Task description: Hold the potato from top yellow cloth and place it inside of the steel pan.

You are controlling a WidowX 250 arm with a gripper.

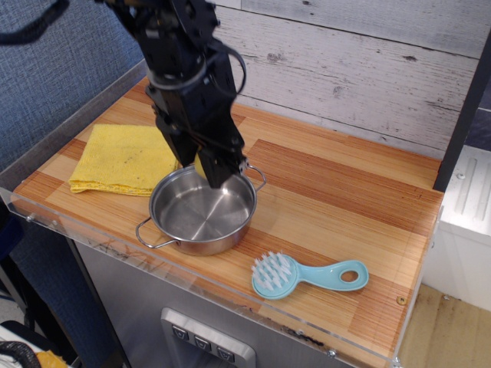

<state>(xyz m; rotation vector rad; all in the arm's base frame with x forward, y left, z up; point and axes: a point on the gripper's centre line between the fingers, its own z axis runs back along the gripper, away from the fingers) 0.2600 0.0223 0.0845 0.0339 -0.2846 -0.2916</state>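
Note:
My black gripper is shut on the pale yellow potato, of which only a small sliver shows between the fingers. It hangs over the far rim of the shiny steel pan, which stands empty near the table's front edge. The folded yellow cloth lies flat to the left of the pan with nothing on it.
A light blue scrub brush lies at the front, right of the pan. A whitewashed plank wall runs behind the wooden table. A clear plastic lip lines the front edge.

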